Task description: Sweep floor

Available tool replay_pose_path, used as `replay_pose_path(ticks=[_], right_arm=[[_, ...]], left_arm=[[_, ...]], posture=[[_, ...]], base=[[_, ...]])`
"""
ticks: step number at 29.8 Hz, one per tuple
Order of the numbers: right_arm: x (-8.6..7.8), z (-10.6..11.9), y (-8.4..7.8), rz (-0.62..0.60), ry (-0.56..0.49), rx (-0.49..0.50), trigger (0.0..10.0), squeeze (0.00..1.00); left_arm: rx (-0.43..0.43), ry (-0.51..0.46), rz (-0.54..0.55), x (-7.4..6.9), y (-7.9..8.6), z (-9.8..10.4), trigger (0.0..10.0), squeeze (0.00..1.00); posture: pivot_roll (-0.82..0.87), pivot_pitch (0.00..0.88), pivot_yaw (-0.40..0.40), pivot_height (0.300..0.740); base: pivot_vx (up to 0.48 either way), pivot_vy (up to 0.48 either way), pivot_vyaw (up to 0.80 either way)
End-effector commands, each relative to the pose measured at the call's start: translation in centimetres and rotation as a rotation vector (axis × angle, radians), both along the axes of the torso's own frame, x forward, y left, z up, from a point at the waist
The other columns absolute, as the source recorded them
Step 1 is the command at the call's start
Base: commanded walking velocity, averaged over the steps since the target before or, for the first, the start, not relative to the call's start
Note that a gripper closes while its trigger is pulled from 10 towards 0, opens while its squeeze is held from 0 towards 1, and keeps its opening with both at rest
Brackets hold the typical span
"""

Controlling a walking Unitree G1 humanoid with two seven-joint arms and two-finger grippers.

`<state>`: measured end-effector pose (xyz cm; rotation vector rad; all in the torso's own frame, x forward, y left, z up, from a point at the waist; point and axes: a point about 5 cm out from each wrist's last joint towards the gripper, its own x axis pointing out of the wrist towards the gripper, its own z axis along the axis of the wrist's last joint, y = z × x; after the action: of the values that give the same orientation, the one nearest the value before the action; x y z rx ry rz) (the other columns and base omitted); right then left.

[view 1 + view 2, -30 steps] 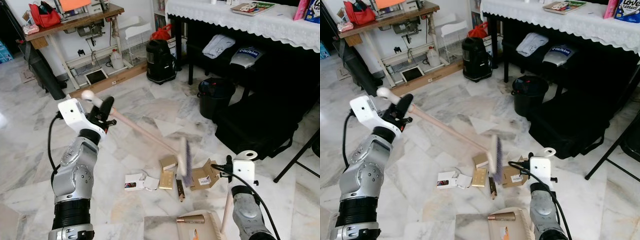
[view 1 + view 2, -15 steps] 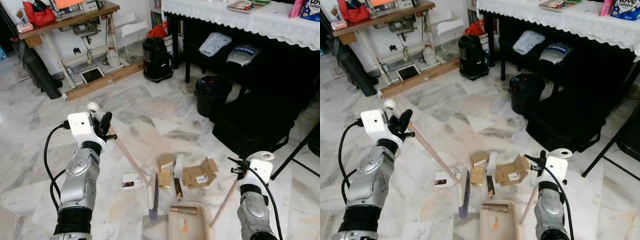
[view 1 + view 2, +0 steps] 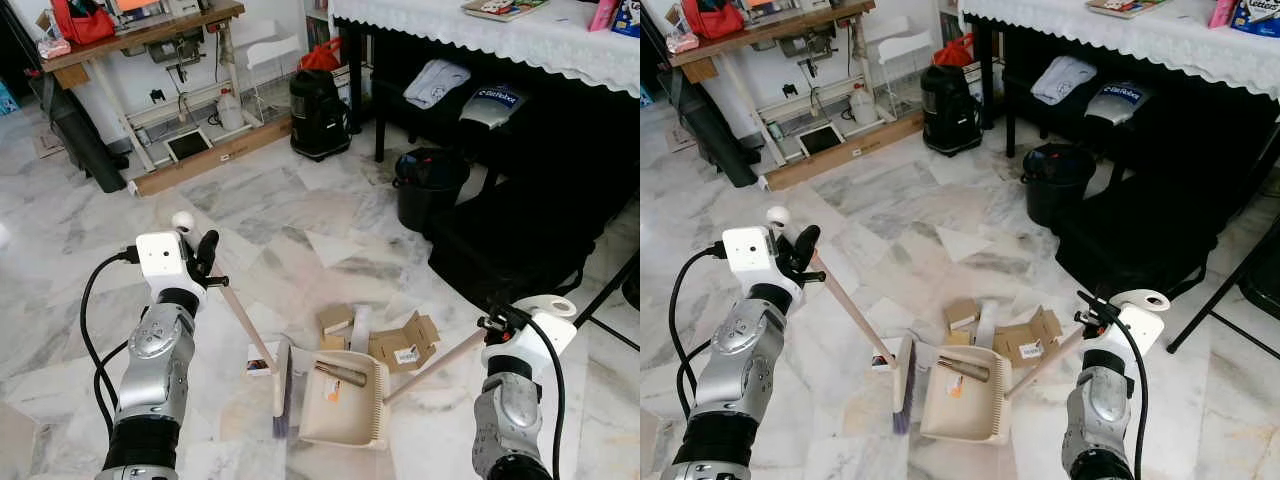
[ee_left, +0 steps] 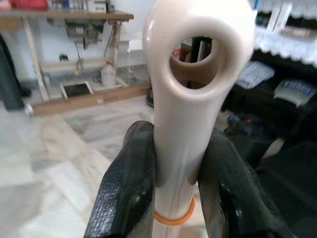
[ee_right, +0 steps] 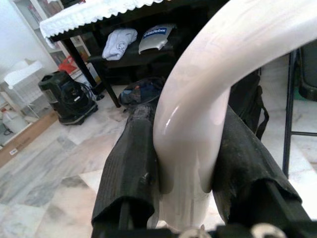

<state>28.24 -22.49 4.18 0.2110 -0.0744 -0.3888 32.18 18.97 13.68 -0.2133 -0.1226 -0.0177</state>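
I see the broom (image 3: 252, 345) with its head on the marble floor (image 3: 300, 215), just beside the dustpan's (image 3: 343, 398) left edge; half a second ago the head was further right in my view. My left gripper (image 4: 173, 173) pinches the broom handle near its looped top. My right gripper (image 5: 185, 163) is closed on the dustpan handle. A brown tube (image 3: 342, 374) now lies inside the pan. Cardboard pieces (image 3: 405, 345) lie just behind it, and a black bin (image 3: 432, 185) is well apart.
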Motion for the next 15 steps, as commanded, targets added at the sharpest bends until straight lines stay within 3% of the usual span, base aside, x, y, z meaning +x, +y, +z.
replay_pose_path(ticks=[1, 2, 6, 12, 13, 15], right_arm=[[0.36, 0.66, 0.42, 0.004, -0.046, 0.026, 10.0, 0.0], [0.37, 0.63, 0.53, 0.008, -0.045, 0.026, 10.0, 0.0], [0.37, 0.62, 0.53, 0.01, -0.045, 0.029, 10.0, 0.0], [0.37, 0.6, 0.39, 0.013, -0.041, 0.033, 10.0, 0.0], [0.37, 0.67, 0.31, 0.011, -0.043, 0.031, 10.0, 0.0], [0.36, 0.7, 0.2, 0.011, -0.044, 0.029, 10.0, 0.0]], left_arm=[[-0.111, -0.047, -0.033, 0.31, -0.11, 1.02, 10.0, 0.0], [-0.162, -0.05, -0.048, 0.33, -0.16, 1.13, 10.0, 0.0], [-0.2, -0.048, -0.07, 0.38, -0.28, 1.23, 10.0, 0.0], [-0.125, -0.013, -0.046, 0.59, 0.04, 0.83, 10.0, 0.0], [-0.075, -0.036, -0.022, 0.52, 0.24, 1.11, 10.0, 0.0], [-0.055, -0.069, -0.017, 0.49, 0.22, 1.6, 10.0, 0.0]], posture=[[-0.02, 0.0, 0.113, 0.74], [-0.02, 0.0, 0.112, 0.74], [-0.01, 0.0, 0.11, 0.74], [-0.01, 0.0, 0.108, 0.74], [-0.01, 0.0, 0.107, 0.74], [-0.02, 0.0, 0.106, 0.74]], base=[[0.0, 0.0, 0.0], [0.0, 0.0, 0.0], [0.0, 0.0, 0.0], [0.0, 0.0, 0.0], [0.0, 0.0, 0.0], [0.0, 0.0, 0.0]])
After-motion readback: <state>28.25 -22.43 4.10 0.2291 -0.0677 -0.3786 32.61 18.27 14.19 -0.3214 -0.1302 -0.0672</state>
